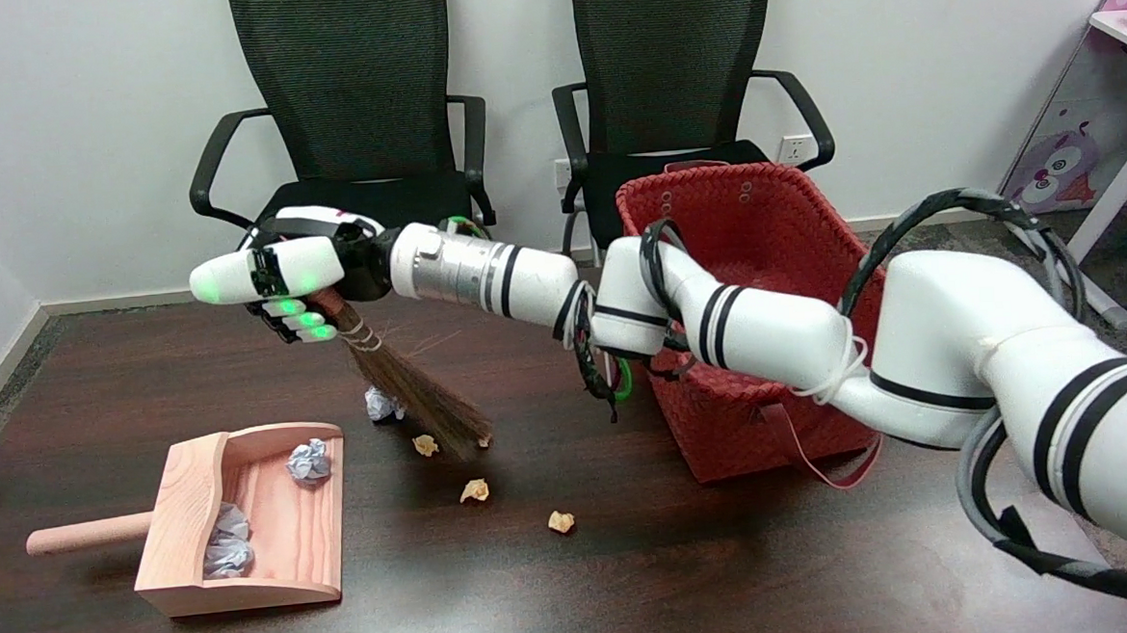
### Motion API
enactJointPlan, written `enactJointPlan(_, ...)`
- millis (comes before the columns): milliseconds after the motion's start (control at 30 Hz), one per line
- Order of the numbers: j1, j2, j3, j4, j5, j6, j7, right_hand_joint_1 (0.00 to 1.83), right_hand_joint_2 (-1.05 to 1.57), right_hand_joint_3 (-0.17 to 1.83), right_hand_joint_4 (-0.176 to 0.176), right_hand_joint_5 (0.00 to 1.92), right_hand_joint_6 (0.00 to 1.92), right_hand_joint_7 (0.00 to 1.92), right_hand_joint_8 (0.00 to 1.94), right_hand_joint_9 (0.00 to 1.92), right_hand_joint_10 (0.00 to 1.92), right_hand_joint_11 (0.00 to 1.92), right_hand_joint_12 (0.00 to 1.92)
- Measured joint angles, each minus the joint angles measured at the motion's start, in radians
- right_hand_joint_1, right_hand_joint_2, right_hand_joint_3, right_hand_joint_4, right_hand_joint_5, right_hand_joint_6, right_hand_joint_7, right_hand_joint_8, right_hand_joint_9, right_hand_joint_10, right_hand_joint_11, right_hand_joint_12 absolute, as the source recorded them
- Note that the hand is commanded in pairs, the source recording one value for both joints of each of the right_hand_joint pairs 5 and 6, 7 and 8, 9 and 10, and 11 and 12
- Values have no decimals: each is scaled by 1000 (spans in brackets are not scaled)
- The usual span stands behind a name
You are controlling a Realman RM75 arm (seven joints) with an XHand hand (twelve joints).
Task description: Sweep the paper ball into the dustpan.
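Lying below hand (282,278): paper ball (384,403).

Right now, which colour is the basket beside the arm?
Red, woven; the basket shows best in the head view.

— What's the right hand (282,278) got?
— It grips a small broom (413,387), bristles slanting down to its right.
— And the paper ball (383,403)?
— Just below the hand, beside the bristles. The wooden dustpan (183,510) sits lower left, three balls inside.
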Motion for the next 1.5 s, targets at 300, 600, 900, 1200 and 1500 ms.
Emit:
enactJointPlan(300, 44, 19, 27, -11, -97, 11, 46, 728, 397, 1028, 8, 1920, 1920, 1920, 1920, 1920, 1920, 1920, 1920)
enactJointPlan(600, 71, 29, 82, 25, -88, 27, 113, 733, 302, 1078, 7, 1920, 1920, 1920, 1920, 1920, 1920, 1920, 1920)
enactJointPlan(900, 112, -2, 89, 136, -104, 36, 134, 685, 325, 1082, 4, 1920, 1920, 1920, 1920, 1920, 1920, 1920, 1920)
enactJointPlan(1200, 141, -64, 79, 238, -153, 49, 56, 671, 331, 1044, 4, 1920, 1920, 1920, 1920, 1920, 1920, 1920, 1920)
enactJointPlan(1500, 147, -137, 69, 271, -198, 49, -85, 671, 284, 1067, 4, 1920, 1920, 1920, 1920, 1920, 1920, 1920, 1920)
